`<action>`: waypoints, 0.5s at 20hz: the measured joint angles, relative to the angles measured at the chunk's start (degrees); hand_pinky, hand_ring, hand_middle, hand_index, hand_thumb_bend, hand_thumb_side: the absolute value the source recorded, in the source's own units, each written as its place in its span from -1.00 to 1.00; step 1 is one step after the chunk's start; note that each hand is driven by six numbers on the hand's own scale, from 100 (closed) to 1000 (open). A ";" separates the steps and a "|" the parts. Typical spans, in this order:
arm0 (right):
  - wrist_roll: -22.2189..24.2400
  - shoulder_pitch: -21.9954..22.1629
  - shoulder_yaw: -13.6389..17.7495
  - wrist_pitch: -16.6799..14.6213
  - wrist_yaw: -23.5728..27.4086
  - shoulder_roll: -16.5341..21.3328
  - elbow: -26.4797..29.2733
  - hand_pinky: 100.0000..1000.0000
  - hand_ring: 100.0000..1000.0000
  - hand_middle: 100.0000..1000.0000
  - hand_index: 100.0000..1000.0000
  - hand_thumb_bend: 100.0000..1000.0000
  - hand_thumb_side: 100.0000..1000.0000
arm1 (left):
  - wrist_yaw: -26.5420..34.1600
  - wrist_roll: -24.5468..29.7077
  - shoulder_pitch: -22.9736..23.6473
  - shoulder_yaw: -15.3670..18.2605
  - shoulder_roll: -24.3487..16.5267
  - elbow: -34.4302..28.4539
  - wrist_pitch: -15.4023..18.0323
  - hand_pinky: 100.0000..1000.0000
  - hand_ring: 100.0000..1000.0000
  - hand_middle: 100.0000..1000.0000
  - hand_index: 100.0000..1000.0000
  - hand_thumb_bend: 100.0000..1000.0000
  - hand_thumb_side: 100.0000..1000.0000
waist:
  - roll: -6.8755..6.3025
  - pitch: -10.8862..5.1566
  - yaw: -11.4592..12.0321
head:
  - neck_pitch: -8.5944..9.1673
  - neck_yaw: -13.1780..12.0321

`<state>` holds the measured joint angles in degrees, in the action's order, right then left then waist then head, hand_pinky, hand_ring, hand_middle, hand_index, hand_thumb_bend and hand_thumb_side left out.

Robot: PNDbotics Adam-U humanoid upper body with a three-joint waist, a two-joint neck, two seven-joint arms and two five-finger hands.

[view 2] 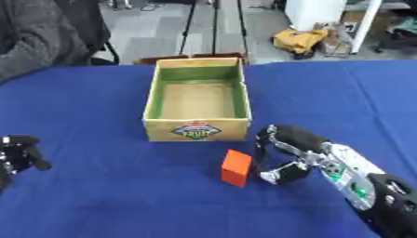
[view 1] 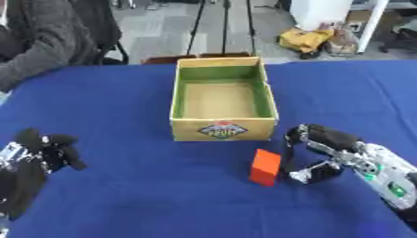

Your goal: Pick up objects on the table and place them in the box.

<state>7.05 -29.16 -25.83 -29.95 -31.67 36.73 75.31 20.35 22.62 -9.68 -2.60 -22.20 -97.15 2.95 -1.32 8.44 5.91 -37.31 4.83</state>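
Note:
An orange block (view 1: 265, 167) stands on the blue table, just in front of the cardboard box (view 1: 222, 129). The box is open on top, green inside, with nothing in it that I can see. My right hand (view 1: 319, 153) comes in from the lower right and sits right beside the block, on its right side. Its fingers (view 1: 301, 135) and thumb (view 1: 312, 173) are curled beside the block without closing on it; I cannot tell whether they touch it. My left hand (view 1: 45, 151) hovers at the lower left edge, fingers up and relaxed, holding nothing.
The blue tablecloth (view 1: 146, 195) covers the whole work surface. A person in a grey sleeve (view 1: 36, 51) sits at the far left edge, not touching anything. Floor clutter and a yellow bag (view 1: 306, 39) lie beyond the table.

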 measured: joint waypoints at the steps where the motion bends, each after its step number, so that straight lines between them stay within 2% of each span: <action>1: 0.33 0.04 0.00 -0.12 0.19 0.33 0.83 0.41 0.24 -0.11 0.13 -0.37 -0.63 | 0.01 -0.01 0.00 0.00 0.00 0.00 -0.01 0.18 -0.09 -0.10 0.40 -0.69 1.00 | 0.01 0.00 -0.03 | 0.10 0.00; 5: 1.93 0.74 0.04 -0.19 2.35 1.73 4.41 0.46 0.38 0.07 0.38 -0.32 -0.54 | 0.01 -0.04 0.00 0.00 0.00 0.00 -0.02 0.18 -0.09 -0.10 0.40 -0.69 1.00 | 0.11 -0.03 -0.40 | 0.17 0.00; 8: 3.28 0.98 0.14 0.17 3.93 2.51 6.70 0.48 0.44 0.18 0.47 -0.28 -0.49 | 0.01 -0.08 0.00 0.00 0.00 0.00 0.00 0.18 -0.09 -0.10 0.40 -0.70 1.00 | 0.11 -0.05 -0.58 | 0.18 0.00; 10: 4.03 0.99 0.28 0.48 5.12 2.83 7.91 0.50 0.49 0.25 0.51 -0.20 -0.38 | 0.01 -0.10 0.00 0.00 0.00 0.00 0.00 0.18 -0.09 -0.10 0.40 -0.70 1.00 | 0.08 -0.10 -0.64 | 0.18 0.00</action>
<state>11.08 -28.17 -25.55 -29.47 -26.55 39.55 83.22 20.36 22.52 -9.68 -2.60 -22.20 -97.15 2.94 -1.24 8.33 5.27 -37.13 4.83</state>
